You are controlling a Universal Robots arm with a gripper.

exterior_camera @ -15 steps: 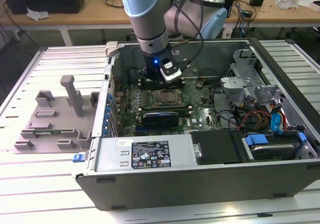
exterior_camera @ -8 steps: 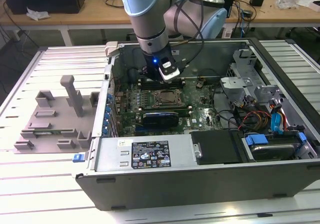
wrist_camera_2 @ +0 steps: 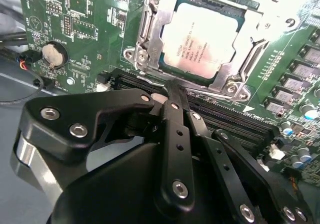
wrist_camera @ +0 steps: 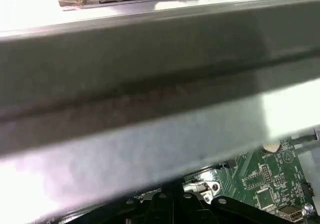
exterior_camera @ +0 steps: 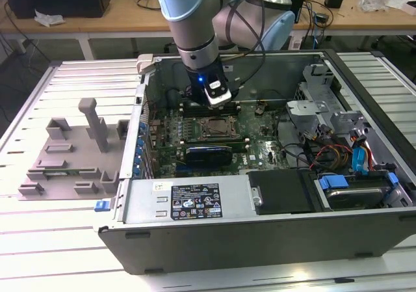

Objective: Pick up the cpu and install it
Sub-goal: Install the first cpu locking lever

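Item: cpu (wrist_camera_2: 202, 44), seated in the motherboard socket (wrist_camera_2: 150, 49) inside the open computer case (exterior_camera: 260, 233). Light, rigid, slick-topped, likely fragile underneath; handle by edges. Tool (wrist_camera_2: 172, 92): fingers closed together, holding nothing, just beside socket.

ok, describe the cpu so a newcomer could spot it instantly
Find the open grey computer case, then the green motherboard inside it. Near its middle, a square metal-framed socket holds the flat square silver-topped cpu: the one plain shiny plate among dark chips and slots.
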